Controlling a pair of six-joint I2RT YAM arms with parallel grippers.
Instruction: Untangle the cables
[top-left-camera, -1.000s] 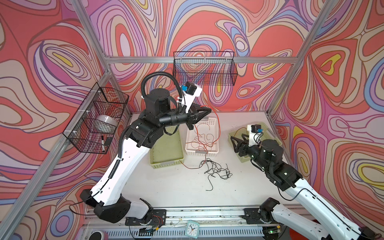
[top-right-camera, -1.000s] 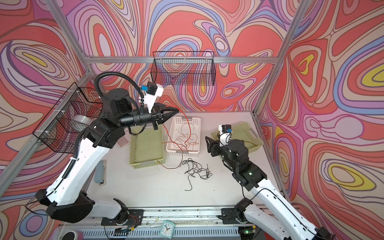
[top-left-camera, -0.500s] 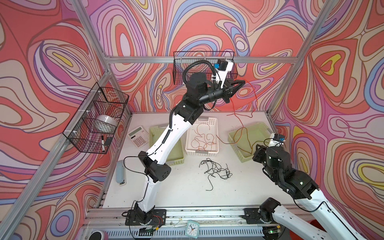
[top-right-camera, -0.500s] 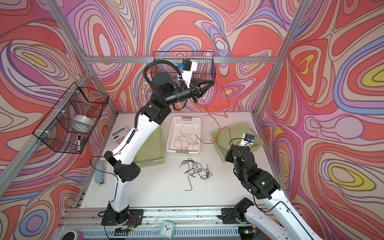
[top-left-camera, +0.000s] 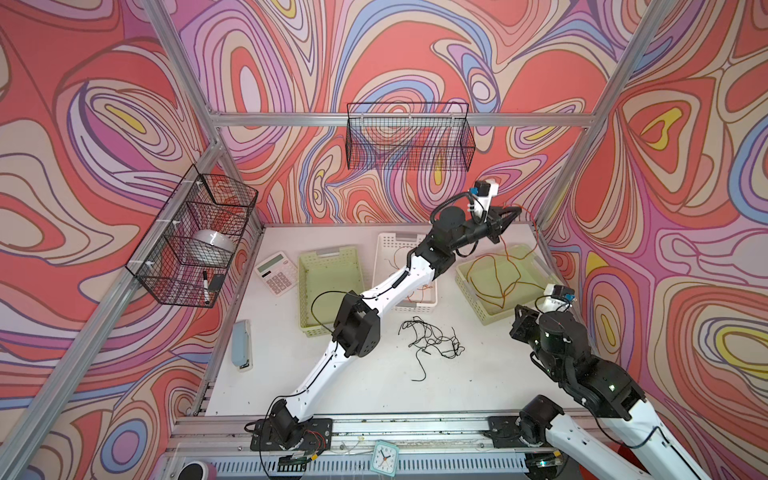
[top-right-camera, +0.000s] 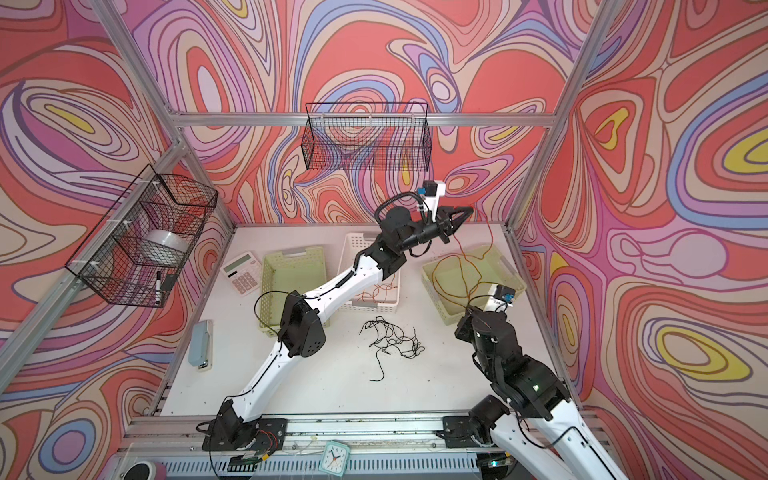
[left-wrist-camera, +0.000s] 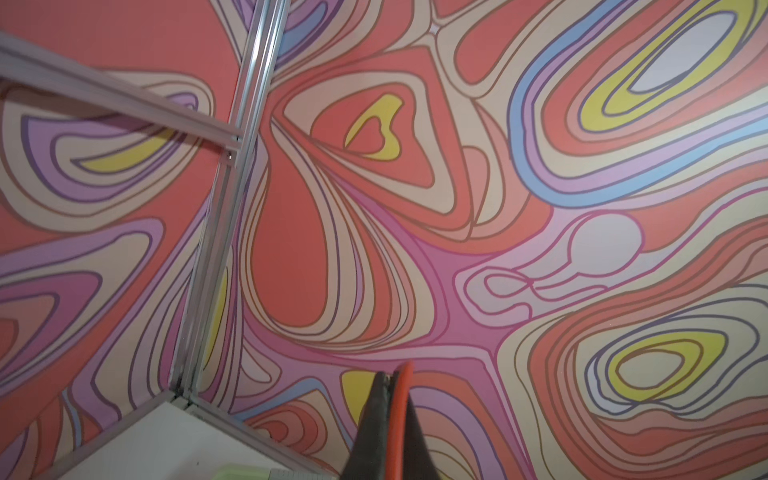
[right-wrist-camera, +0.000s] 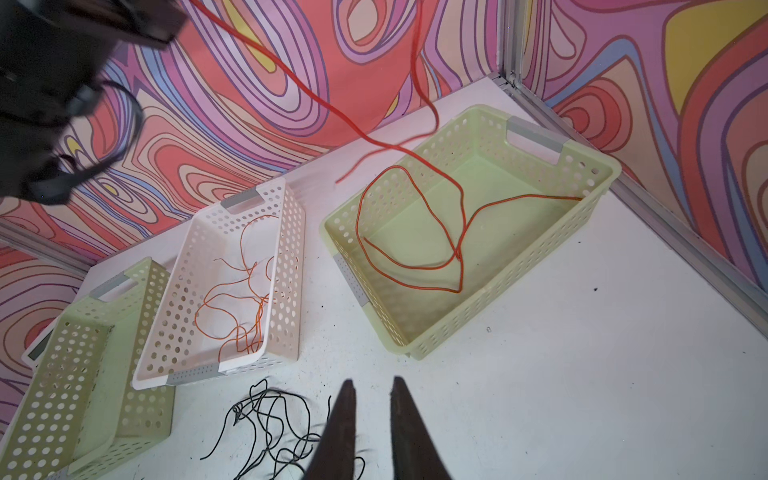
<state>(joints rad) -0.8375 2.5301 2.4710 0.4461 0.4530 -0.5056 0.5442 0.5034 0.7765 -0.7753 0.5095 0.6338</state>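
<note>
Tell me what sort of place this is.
Probably a robot lab test cell: an aluminium frame with swirl-patterned walls boxes in a white table, two robot arms are mounted on its front rail, and plastic baskets sit by tangled black cables.

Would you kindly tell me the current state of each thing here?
left gripper: shut on the orange cable, held high
orange cable: hanging into the right green basket
right gripper: open, empty
black cables: tangled on the table
white basket: holds thin orange wires
left green basket: empty

Nothing legible (clock (top-left-camera: 384, 457) dial too small); calculator (top-left-camera: 277, 272) keys blurred.
</note>
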